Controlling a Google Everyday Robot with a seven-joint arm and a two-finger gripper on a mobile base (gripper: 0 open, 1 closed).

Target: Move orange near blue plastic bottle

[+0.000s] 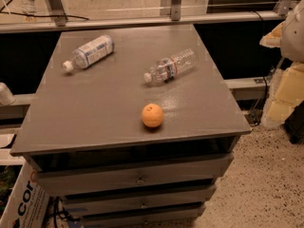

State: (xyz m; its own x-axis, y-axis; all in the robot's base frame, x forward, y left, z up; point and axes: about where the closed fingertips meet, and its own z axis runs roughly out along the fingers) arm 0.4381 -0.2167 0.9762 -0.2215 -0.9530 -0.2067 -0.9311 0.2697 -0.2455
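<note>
The orange (pixel 152 115) sits on the grey cabinet top (pixel 95 113), near its front edge and a little right of centre. The blue plastic bottle (pixel 89 52), with a white cap and a wide white-and-blue label, lies on its side at the back left, cap pointing to the front left. My gripper (pixel 278 109) hangs with the pale arm at the right edge of the camera view, off the cabinet and well to the right of the orange. It holds nothing that I can see.
A clear crinkled bottle (pixel 170 66) with a narrow red-and-blue label lies on its side between the orange and the back right corner. The cabinet has drawers (pixel 137 178) below. A rail (pixel 142 22) runs behind it. A cardboard box (pixel 23 205) stands at the lower left.
</note>
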